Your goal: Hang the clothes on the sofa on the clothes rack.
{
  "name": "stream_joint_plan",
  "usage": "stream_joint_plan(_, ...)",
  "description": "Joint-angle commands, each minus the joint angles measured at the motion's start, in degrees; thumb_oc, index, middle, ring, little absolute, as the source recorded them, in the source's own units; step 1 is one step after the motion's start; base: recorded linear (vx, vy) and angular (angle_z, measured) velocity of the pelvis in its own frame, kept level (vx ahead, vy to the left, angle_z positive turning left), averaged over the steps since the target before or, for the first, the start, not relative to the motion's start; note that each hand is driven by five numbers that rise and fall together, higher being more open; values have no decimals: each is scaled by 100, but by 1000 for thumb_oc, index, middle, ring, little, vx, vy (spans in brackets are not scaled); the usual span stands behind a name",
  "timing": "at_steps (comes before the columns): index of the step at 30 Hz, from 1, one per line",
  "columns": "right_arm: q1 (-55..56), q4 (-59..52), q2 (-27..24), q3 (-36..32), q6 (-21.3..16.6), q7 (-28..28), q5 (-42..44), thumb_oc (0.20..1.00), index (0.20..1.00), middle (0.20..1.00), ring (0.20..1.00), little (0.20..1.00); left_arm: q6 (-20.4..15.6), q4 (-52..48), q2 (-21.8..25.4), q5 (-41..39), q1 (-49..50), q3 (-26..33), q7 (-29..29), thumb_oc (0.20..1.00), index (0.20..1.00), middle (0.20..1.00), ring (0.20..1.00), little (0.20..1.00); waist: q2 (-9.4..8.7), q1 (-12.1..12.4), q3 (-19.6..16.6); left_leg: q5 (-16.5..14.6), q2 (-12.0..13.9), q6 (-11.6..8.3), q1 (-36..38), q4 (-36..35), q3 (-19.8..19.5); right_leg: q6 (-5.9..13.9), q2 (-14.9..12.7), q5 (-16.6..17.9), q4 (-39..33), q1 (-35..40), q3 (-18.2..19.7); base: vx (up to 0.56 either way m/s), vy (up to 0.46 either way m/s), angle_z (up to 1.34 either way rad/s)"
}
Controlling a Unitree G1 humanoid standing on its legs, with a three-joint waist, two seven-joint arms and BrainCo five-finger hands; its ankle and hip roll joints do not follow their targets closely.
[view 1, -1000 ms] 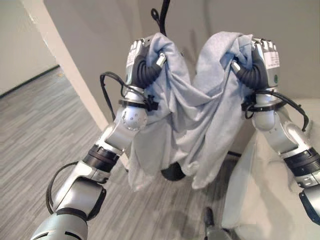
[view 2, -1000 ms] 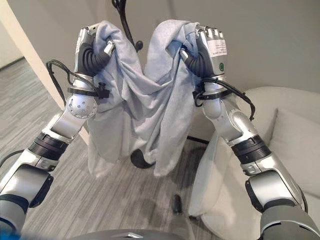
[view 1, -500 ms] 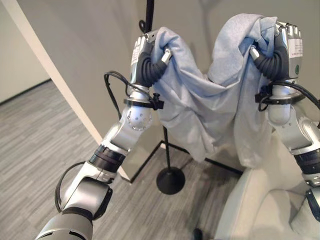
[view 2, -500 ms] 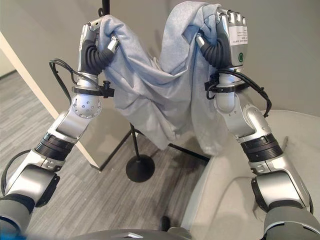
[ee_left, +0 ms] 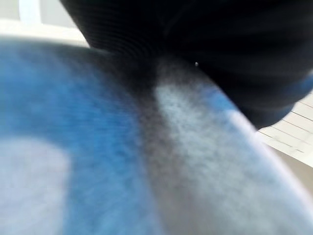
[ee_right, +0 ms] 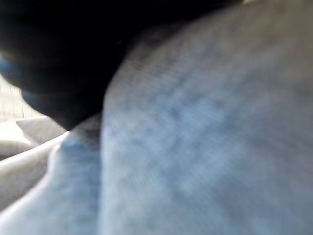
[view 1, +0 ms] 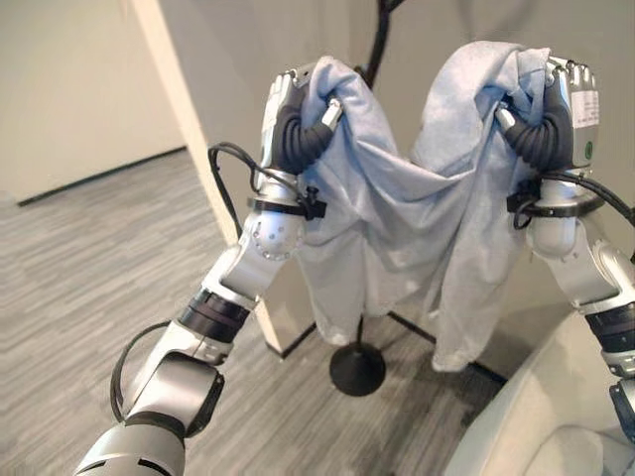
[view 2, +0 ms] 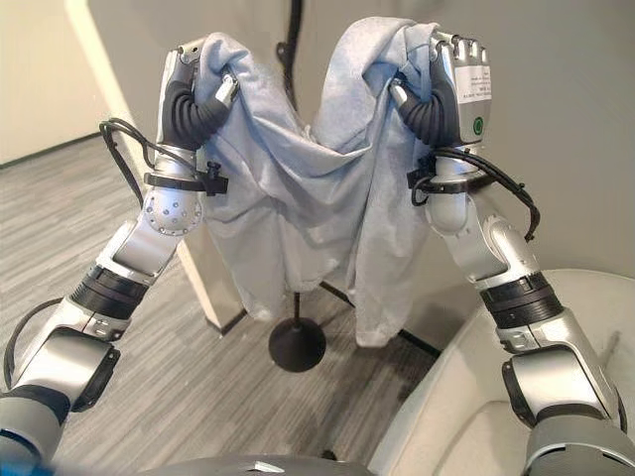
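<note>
— We see the garment (view 1: 397, 213) as soft, matt grey cloth, finely knit up close.
— And we read the clothes rack (view 2: 297, 345) as smooth black metal, the floor (view 1: 89, 268) as matt grey planks, the sofa (view 2: 466, 436) as pale matt fabric.

No text, number or sign can be read in any view. The right robot hand (view 2: 458, 84) carries a white label with dark print on its back, and a small round green mark sits just below that label; the print is too small to make out. A like label shows on the same hand in the left eye view, equally unreadable. The back of the left robot hand (view 1: 281, 114) shows a pale patch, with no print that can be told. The grey cloth (view 2: 317, 198) held between the two hands bears no visible lettering or logo.
</note>
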Motion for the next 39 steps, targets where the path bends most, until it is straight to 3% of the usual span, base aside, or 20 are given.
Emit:
stream_joint_plan(1,-75,-110,-85,-118,-1,-145,115,200,200,200,200,200,-147,-29,305,-123,24,256,118,200,200,200,200,200,-41,33,-375,377,-103,-55,415,-269,193,620,-136,-818,-11,589,54,136,127,-48)
stream_joint_plan(13,-4,-71,75,-37,49,152,248,200,200,200,200,200,-113,-31,464,-131,144,383,136,200,200,200,200,200,-98,188,-500,124,-321,179,645,-274,415,838,-517,-763,-15,640,207,74,104,-6)
stream_joint_plan(28,-9,-23,29,-100,168,105,199,200,200,200,200,200,-78,-32,572,-125,28,383,196,200,200,200,200,200,-100,162,-547,-12,-400,241,749,-274,479,935,-643,-750,-15,649,217,35,26,0)
stream_joint_plan(33,-402,245,-129,20,182,74,426,200,200,200,200,200,-31,280,836,-11,-395,163,222,200,200,200,200,200,-90,134,-581,-54,-385,226,813,-274,506,950,-646,-756,-15,666,214,37,-3,-4)
stream_joint_plan(39,-1683,1254,-710,711,247,99,982,200,200,200,200,200,46,967,1366,102,-1541,-518,294,200,200,200,200,200,-85,83,-652,-50,-364,177,814,-274,529,985,-629,-727,-15,633,213,12,-2,0)
